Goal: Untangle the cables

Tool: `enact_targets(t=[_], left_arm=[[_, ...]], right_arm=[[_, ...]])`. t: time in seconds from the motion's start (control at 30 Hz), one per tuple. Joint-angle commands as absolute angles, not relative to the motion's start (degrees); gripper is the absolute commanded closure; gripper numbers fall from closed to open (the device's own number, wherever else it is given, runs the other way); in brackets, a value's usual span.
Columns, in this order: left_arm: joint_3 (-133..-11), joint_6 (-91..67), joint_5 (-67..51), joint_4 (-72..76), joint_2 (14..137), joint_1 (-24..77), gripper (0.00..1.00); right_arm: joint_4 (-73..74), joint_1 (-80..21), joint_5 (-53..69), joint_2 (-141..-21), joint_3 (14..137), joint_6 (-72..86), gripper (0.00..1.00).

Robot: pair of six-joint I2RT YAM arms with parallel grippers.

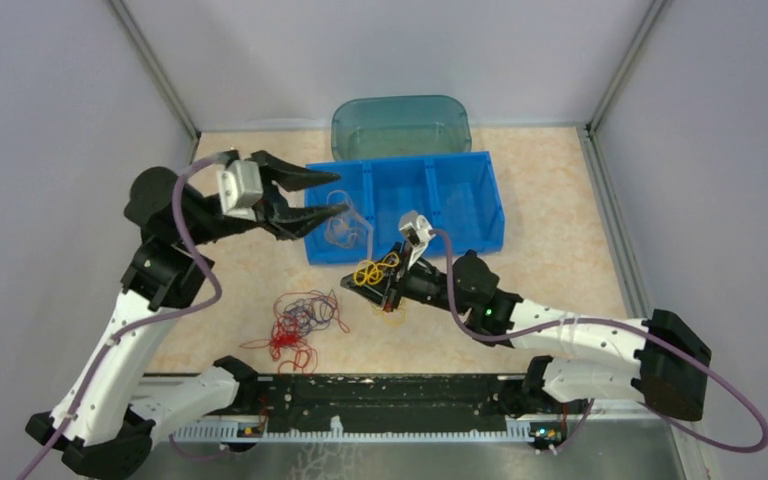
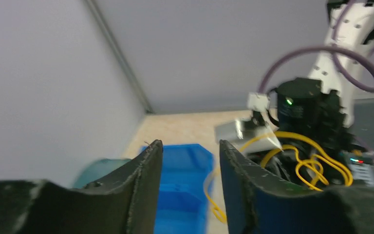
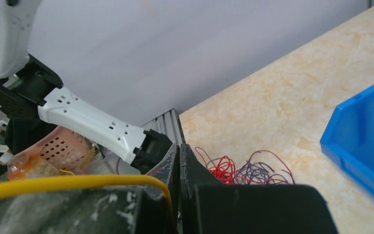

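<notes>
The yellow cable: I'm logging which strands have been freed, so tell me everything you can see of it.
The yellow cable is one thin, glossy strand, plastic-coated by the look of it, bent into several loose loops. The right hand is shut on it and holds the loops above the table, just in front of the blue bin. It looks apart from the red and purple clump lying nearer the left arm. Its ends cannot be made out.

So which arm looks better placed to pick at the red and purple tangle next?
Left, probably. The left end effector is open, and the red and purple tangle lies on its side of the table. The right end effector is shut on the yellow cable.
</notes>
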State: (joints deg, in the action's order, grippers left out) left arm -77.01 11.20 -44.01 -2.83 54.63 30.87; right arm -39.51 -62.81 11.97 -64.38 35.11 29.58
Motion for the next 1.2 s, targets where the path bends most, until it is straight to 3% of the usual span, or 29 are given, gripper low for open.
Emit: enact_targets(t=[0.0, 0.1, 0.5, 0.6, 0.8, 0.93, 1.17], left_arm=[[-71.37, -4.12, -53.73, -11.27, 53.92, 31.03, 0.4], [-68.07, -8.01, -60.44, -12.42, 53.91, 30.96, 0.27], [-65.21, -5.6, -73.19, -12.69, 53.19, 31.07, 0.0], [-66.9, 1.21, -69.72, -16.68, 52.74, 31.29, 0.0], [-62.61, 14.16, -43.09, -14.21, 48.61, 31.91, 0.0], [-61.09, 13.54, -43.15, -14.18, 48.73, 31.9, 0.0], [-60.64, 16.22, -41.52, -17.03, 47.97, 31.98, 0.21]], right_arm=[[-36.26, -63.19, 9.95, -60.12, 39.89, 24.82, 1.0], [-33.51, -63.22, 9.92, -59.09, 41.48, 23.2, 1.0], [-26.21, -63.23, 11.67, -62.17, 47.91, 21.89, 1.0], [-19.87, -63.45, 6.2, -64.07, 50.87, 21.09, 1.0], [-5.79, -66.35, -10.31, -70.5, 60.36, 20.05, 1.0], [-0.69, -68.41, -17.12, -74.48, 65.43, 18.96, 1.0], [-4.47, -69.35, -17.88, -71.85, 62.8, 18.18, 1.0]])
